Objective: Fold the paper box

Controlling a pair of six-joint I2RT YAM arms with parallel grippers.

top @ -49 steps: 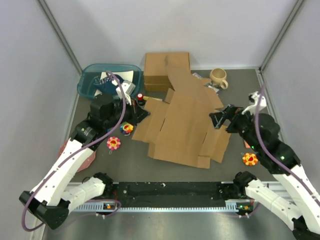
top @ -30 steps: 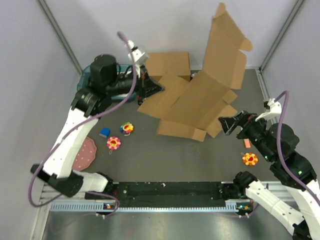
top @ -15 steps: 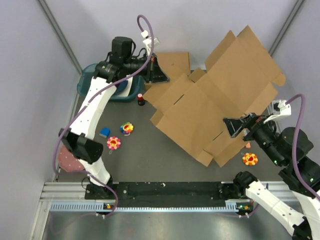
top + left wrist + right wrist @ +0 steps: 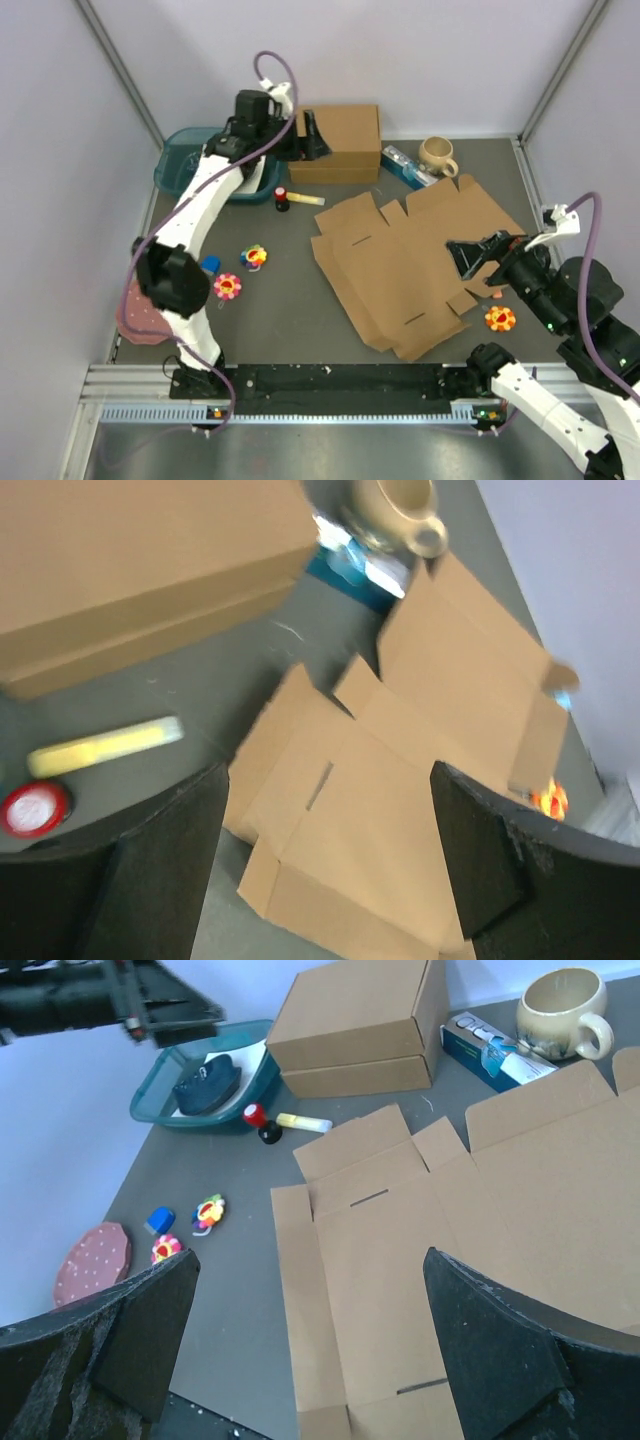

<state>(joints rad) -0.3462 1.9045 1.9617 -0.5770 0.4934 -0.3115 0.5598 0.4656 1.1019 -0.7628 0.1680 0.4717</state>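
Note:
The paper box (image 4: 410, 265) lies unfolded and flat on the table, right of centre, its flaps, tabs and slits facing up. My left gripper (image 4: 318, 138) hangs open in the air at the back, in front of the ready-made cardboard box, and holds nothing. In the left wrist view the paper box (image 4: 400, 780) lies far below the open left gripper (image 4: 328, 775). My right gripper (image 4: 465, 255) hovers open over the sheet's right part without touching it. In the right wrist view the paper box (image 4: 450, 1220) spreads below the empty right gripper (image 4: 310, 1260).
At the back stand a ready-made cardboard box (image 4: 335, 140), a teal bin (image 4: 190, 165), a mug (image 4: 437, 155) and a blue-white packet (image 4: 403, 165). A red-capped piece (image 4: 282, 197), a yellow marker (image 4: 305, 200), flower toys (image 4: 228, 286) (image 4: 500, 318), a blue block (image 4: 208, 265) and a pink disc (image 4: 140, 315) lie around.
My left gripper lifted the sheet by its left edge, swung it up, then opened; the sheet dropped flat on the table. The right gripper stayed open.

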